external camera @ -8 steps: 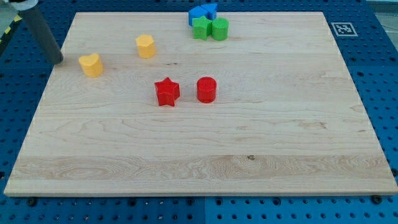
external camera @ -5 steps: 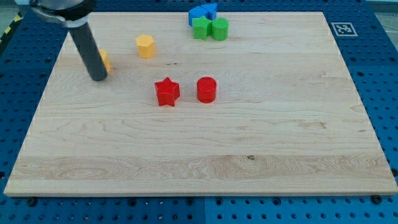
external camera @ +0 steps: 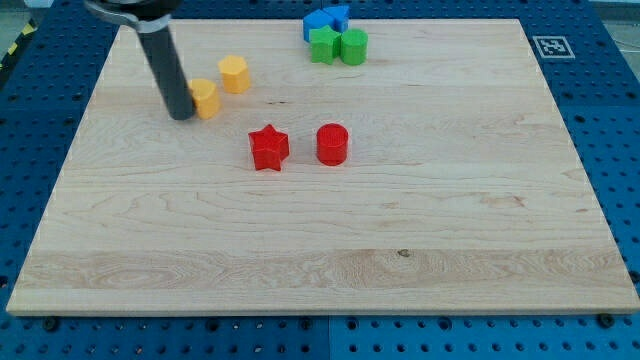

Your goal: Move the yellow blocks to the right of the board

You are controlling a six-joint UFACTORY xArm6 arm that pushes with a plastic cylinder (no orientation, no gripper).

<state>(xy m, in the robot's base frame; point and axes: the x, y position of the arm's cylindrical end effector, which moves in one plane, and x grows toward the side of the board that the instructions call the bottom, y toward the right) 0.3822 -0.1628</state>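
My tip (external camera: 182, 115) stands on the board at the view's upper left, touching the left side of a yellow heart-shaped block (external camera: 205, 98), which the rod partly hides. A second yellow block, a hexagon (external camera: 234, 74), sits just up and right of it, close but apart. Both yellow blocks are on the left half of the wooden board (external camera: 450, 200).
A red star (external camera: 268, 148) and a red cylinder (external camera: 332, 144) sit near the board's middle, right and below my tip. At the top edge are two blue blocks (external camera: 325, 20), a green star (external camera: 323, 45) and a green cylinder (external camera: 353, 46). A marker tag (external camera: 551, 46) is at the top right corner.
My tip has moved right across the board's upper left, reached the yellow heart and pushed it right, towards the yellow hexagon. The other blocks have not moved.
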